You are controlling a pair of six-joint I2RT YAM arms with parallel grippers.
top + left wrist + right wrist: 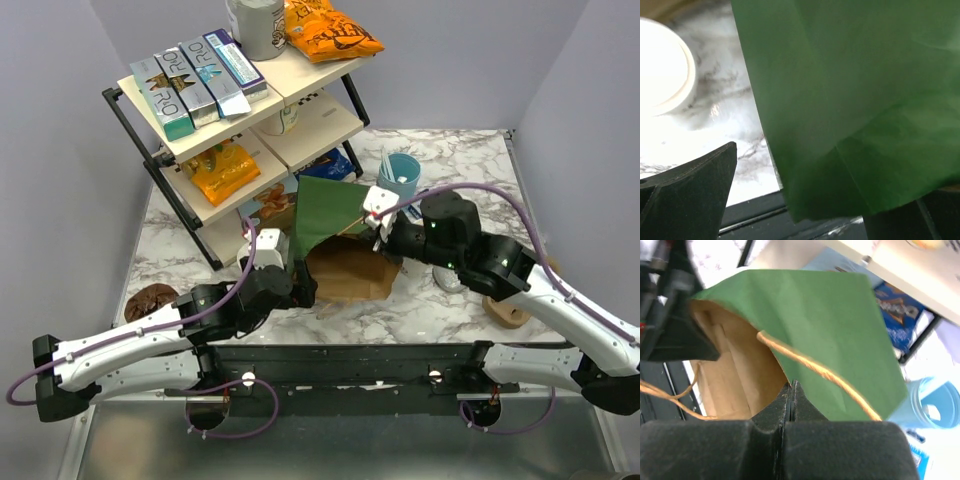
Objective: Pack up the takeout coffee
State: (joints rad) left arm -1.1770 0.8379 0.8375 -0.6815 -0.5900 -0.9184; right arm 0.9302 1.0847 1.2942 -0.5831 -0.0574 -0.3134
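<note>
Two grippers flanked the green paper bag [335,212]: my right gripper [791,386] clenched its rim, my left gripper [301,284] gaped empty at the near-left mouth, and the takeout coffee [662,70] stood unpacked on the marble table [455,160], which I judged the left should grasp next.

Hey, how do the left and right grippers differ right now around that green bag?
The left gripper has its jaws wide open, gripping nothing; the right gripper has its jaws shut on the rim of the green paper bag. The left is at the mouth's left side, the right at its right side. Both are at the bag's mouth.
</note>
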